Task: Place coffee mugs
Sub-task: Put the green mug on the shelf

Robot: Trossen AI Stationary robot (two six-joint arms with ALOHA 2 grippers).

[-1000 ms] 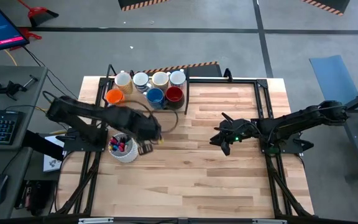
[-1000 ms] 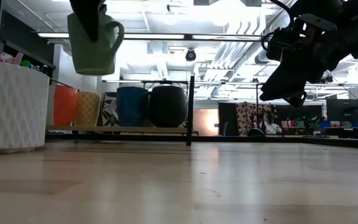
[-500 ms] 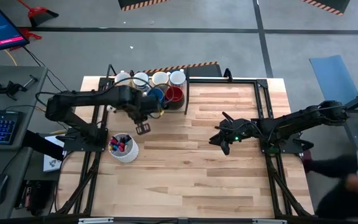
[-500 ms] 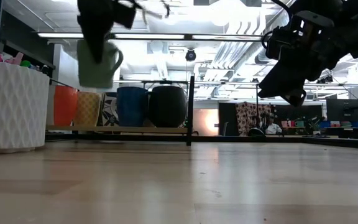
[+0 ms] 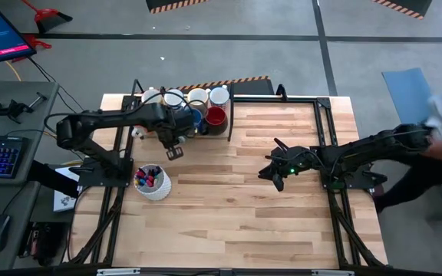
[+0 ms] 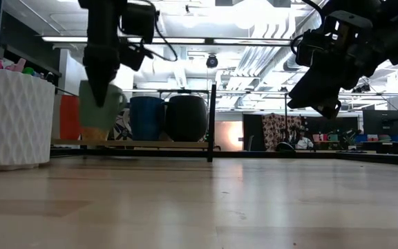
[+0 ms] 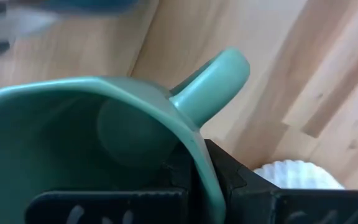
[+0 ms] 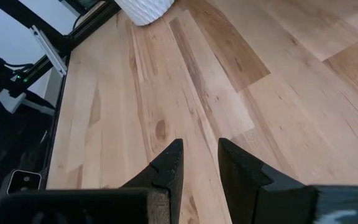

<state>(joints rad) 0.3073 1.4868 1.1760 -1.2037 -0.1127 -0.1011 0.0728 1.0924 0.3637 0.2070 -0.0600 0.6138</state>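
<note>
Wood desk [image 5: 236, 207] under bright shop lights, screens and benches behind. Left tool [image 5: 174, 149] clamped on rim of green mug [image 6: 99, 111], hanging above desk just in front of mug rack [image 5: 232, 107]. In wrist view, fingers pinching wall of mug, handle [image 7: 213, 84] jutting away, pen holder [image 7: 297, 174] beyond. Rack holding white mugs [image 5: 198, 96] in back row, blue mug [image 6: 147, 117] and red mug [image 6: 186, 117] in front, orange mug [image 6: 71, 116] partly behind green one. Pen holder well apart from rack, nearer desk's front edge. Right tool [image 8: 197, 165] idle mid-desk, fingers slightly apart, nothing between.

Step in hand, judged: setting green mug into free front slot between orange and blue. To do well: keep upright, line up over gap, descend straight, mind handle clearing neighbours, release only once base seated, retreat upward without snagging rim.

Versus half a second ago: green mug lower and farther back toward rack, now overlapping orange and cream mugs in low view; left arm reached closer to rack in high view. Versus a second ago: mug moved off from beside pen holder. Right arm unchanged. Person at right desk edge shifted upward.
</note>
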